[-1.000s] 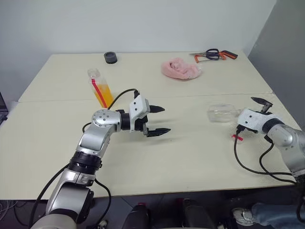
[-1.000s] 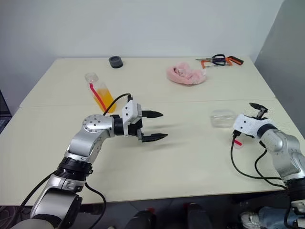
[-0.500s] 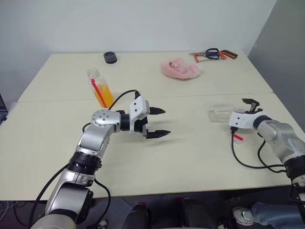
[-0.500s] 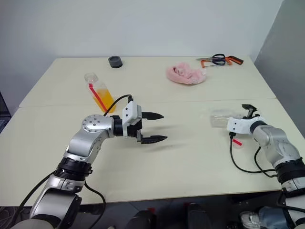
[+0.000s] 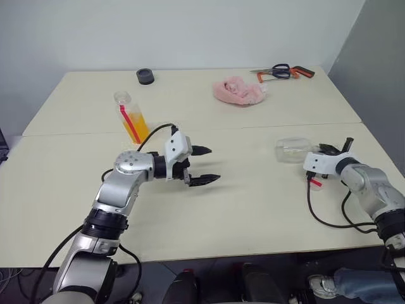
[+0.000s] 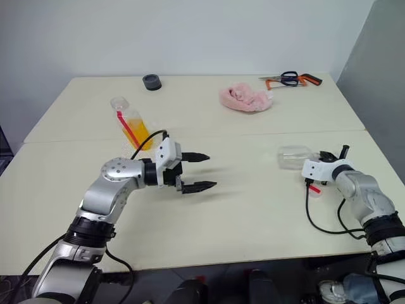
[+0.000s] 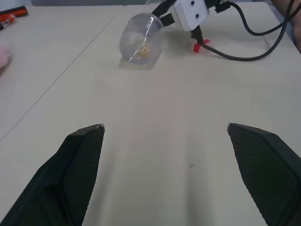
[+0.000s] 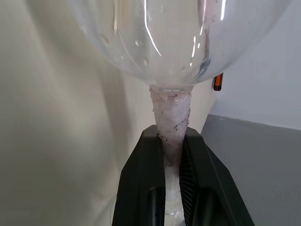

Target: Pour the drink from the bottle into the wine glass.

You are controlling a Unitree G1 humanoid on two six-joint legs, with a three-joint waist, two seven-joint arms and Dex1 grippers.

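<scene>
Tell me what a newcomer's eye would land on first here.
The clear stemmed wine glass lying on its side at the right of the pale table, its stem clamped in the right pincer. Next, the small clear plastic bottle of orange drink standing at the left, behind the left pincer, which is open above the table and holds nothing.

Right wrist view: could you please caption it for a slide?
Right gripper shut on the wine glass stem.
</scene>
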